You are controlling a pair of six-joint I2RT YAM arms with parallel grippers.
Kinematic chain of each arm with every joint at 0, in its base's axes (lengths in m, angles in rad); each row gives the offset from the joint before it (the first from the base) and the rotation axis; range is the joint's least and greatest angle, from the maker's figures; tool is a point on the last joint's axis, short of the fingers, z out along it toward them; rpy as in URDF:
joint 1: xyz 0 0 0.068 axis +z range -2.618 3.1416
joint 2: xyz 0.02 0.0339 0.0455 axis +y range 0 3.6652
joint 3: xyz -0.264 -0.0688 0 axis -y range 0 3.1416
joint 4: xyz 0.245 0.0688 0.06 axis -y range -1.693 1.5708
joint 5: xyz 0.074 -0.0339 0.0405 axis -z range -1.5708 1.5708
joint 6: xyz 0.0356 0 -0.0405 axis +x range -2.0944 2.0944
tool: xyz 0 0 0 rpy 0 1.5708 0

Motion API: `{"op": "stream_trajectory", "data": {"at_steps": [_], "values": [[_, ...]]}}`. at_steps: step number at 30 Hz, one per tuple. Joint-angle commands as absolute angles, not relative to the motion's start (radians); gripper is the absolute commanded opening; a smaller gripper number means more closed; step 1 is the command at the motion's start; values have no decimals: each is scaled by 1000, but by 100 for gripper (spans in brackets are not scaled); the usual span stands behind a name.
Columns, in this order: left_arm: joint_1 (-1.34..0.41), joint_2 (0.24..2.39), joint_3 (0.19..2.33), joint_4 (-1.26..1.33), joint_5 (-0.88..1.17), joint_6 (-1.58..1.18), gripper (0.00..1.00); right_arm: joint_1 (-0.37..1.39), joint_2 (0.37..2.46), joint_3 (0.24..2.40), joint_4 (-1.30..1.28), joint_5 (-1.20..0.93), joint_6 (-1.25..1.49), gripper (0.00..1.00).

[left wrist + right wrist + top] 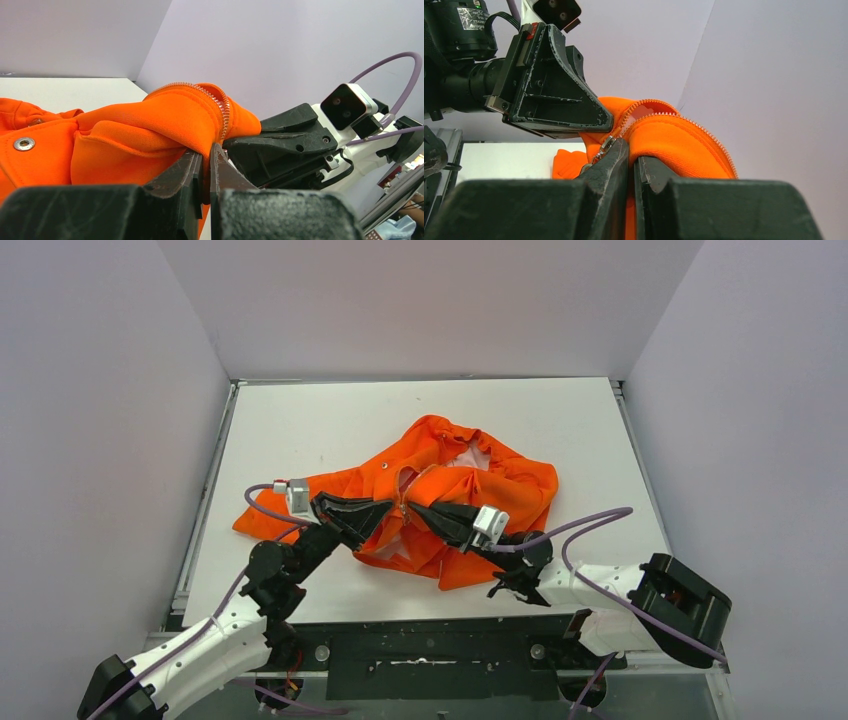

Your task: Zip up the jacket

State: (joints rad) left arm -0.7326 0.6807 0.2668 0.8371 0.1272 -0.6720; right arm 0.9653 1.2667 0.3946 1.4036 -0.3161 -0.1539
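Observation:
The orange jacket lies crumpled in the middle of the white table, pale lining showing near the collar. My left gripper and right gripper meet tip to tip at its front opening. The left gripper is shut on a fold of the jacket beside the zipper teeth. The right gripper is shut on the other front edge of the jacket. A metal zipper slider sits against its left finger.
The white table is boxed in by pale walls at the back and both sides. A metal snap shows on the jacket's left part. Purple cables trail from both wrists.

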Motion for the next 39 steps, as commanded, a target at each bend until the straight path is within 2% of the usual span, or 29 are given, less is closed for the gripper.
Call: {"op": "stream_trajectory", "data": {"at_steps": [1, 27, 39], "values": [[-745, 660, 290, 878, 118, -654, 0, 983, 1247, 441, 1480, -285, -190, 0], [-760, 666, 304, 849, 101, -634, 0, 1014, 1230, 436, 1462, -244, -229, 0], [-778, 667, 305, 831, 84, -618, 0, 1067, 1265, 456, 1560, -123, -262, 0]]}}
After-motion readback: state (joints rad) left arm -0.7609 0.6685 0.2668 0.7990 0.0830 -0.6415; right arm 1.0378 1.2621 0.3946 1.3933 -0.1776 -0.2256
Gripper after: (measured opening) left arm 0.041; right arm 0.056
